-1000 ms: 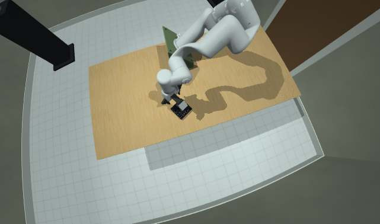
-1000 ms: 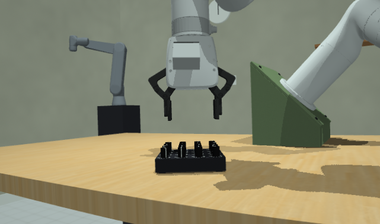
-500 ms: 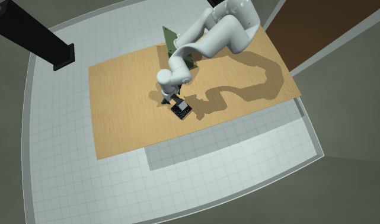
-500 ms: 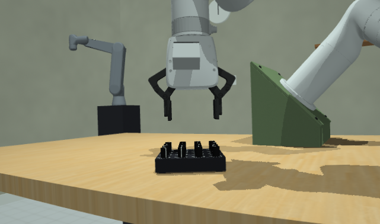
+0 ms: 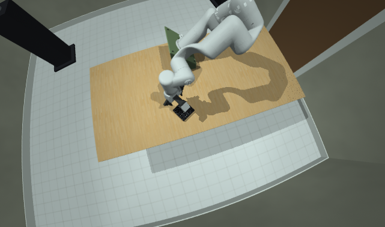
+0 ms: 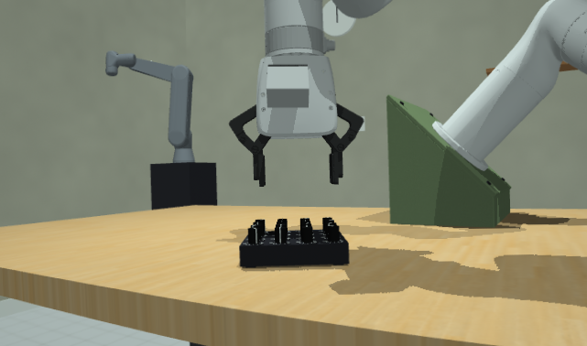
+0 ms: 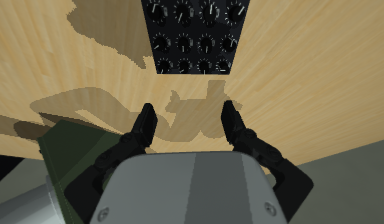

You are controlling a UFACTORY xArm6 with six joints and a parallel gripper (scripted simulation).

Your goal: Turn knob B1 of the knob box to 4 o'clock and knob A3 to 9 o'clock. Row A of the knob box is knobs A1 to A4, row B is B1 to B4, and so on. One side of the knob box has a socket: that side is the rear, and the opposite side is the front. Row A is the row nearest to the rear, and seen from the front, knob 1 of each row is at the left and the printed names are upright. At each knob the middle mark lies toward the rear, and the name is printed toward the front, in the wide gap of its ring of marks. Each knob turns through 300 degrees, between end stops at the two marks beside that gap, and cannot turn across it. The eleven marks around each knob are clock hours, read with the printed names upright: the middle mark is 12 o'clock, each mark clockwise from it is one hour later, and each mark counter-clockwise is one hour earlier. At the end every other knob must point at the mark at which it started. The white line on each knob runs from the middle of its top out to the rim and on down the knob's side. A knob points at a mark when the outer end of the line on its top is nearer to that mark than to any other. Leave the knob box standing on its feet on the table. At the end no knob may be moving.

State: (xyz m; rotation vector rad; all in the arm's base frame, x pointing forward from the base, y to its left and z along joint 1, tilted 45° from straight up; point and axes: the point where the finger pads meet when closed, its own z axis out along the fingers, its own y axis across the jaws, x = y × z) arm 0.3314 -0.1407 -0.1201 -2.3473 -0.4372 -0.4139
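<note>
The black knob box (image 5: 184,119) (image 6: 294,255) (image 7: 194,54) stands flat on the table. Its socket does not show and its names are unreadable. In the wrist view, no pale name patches show beside the knobs, so I cannot tell which row is row A. Which knobs are A3 and B1 then cannot be told either. My gripper (image 6: 298,184) (image 7: 188,110) is open and empty, high above the table, with the box beyond its fingertips in the wrist view.
The green wedge-shaped arm mount (image 5: 173,45) (image 6: 416,169) (image 7: 75,155) stands on the wooden table (image 5: 125,120) (image 6: 123,256), well away from the box. The arm's shadow falls beside the box. A grey arm (image 6: 179,105) on a black pedestal stands in the background.
</note>
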